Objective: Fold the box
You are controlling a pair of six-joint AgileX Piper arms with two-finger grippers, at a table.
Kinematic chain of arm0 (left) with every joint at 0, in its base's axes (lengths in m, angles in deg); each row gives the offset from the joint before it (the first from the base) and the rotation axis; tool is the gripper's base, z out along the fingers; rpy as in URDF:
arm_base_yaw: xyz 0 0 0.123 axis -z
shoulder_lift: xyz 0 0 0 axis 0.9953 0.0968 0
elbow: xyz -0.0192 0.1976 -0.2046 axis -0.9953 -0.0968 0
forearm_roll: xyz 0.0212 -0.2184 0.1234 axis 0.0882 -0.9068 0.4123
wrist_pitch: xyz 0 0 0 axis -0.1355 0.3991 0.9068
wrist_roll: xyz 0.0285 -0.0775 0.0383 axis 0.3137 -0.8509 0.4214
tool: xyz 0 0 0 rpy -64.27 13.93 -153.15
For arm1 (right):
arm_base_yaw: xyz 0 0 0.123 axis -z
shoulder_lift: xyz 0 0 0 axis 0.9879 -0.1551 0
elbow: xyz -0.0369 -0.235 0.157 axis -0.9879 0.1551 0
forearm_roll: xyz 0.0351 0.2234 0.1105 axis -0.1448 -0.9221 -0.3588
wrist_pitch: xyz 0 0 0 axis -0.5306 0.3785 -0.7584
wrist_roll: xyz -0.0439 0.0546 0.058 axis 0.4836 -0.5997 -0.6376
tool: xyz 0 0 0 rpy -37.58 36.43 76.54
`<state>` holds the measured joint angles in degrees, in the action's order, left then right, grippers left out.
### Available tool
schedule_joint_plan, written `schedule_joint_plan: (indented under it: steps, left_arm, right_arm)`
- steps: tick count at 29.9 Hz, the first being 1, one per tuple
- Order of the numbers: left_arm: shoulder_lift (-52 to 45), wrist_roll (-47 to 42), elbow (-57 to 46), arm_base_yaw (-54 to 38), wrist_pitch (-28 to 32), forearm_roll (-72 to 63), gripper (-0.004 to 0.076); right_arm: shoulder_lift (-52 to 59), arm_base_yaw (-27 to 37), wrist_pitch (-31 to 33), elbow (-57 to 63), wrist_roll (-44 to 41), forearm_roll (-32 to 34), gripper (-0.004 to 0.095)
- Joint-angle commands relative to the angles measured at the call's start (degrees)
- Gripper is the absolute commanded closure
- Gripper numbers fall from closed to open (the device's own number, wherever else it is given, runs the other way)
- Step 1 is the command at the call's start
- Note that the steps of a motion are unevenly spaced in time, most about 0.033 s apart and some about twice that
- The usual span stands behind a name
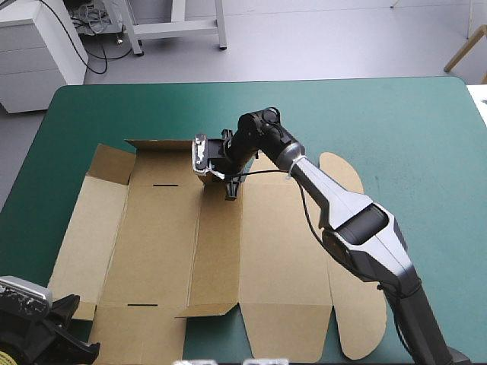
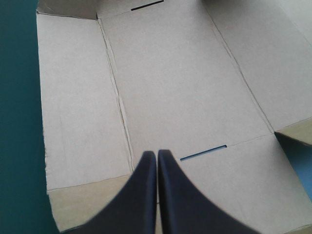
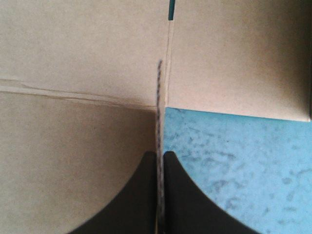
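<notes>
At one box [image 1: 160,228] — two claws [image 2: 157,152] [image 3: 159,154]

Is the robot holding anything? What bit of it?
Yes. The right gripper is pinching the box by the thin edge of a raised flap near its far side. The left gripper is shut and holds nothing.

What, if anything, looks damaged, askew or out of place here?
Nothing looks damaged or askew. The box lies mostly flat on the table, with a few edge flaps raised. The right hand is shut on one at the far edge.
</notes>
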<state>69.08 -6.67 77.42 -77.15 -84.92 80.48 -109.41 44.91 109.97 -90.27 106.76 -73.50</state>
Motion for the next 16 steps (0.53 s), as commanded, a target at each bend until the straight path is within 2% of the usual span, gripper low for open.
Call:
schedule_joint_plan:
  steps: [1,5,7,9,13,16]
  left_arm:
    - [0.9,-0.5,1.8,0.2,-0.9,-0.5,0.0734]
    - [0.9,-0.5,1.8,0.2,-0.9,-0.2,0.0734]
    - [0.9,-0.5,1.8,0.2,-0.9,-0.1,0.0734]
    - [0.9,-0.5,1.8,0.2,-0.9,-0.1,0.0734]
    - [0.9,-0.5,1.8,0.2,-0.9,-0.1,0.0734]
    - [0.9,-0.5,1.8,0.2,-0.9,-0.1,0.0734]
  right_arm:
    - [4.0,-0.2,0.0,-1.8,2.8,-3.8,0.0927]
    - [4.0,-0.2,-0.4,-1.8,1.5,-4.0,0.0922]
    - [4.0,-0.2,-0.6,-1.8,0.8,-4.0,0.0884]
    - [4.0,-0.2,-0.8,-1.8,-0.3,-3.8,0.0791]
    - [4.4,-0.2,-1.6,-1.8,-4.5,-0.2,0.0514]
    - [5.7,0.1,-1.6,-1.8,-6.0,1.7,0.0415]
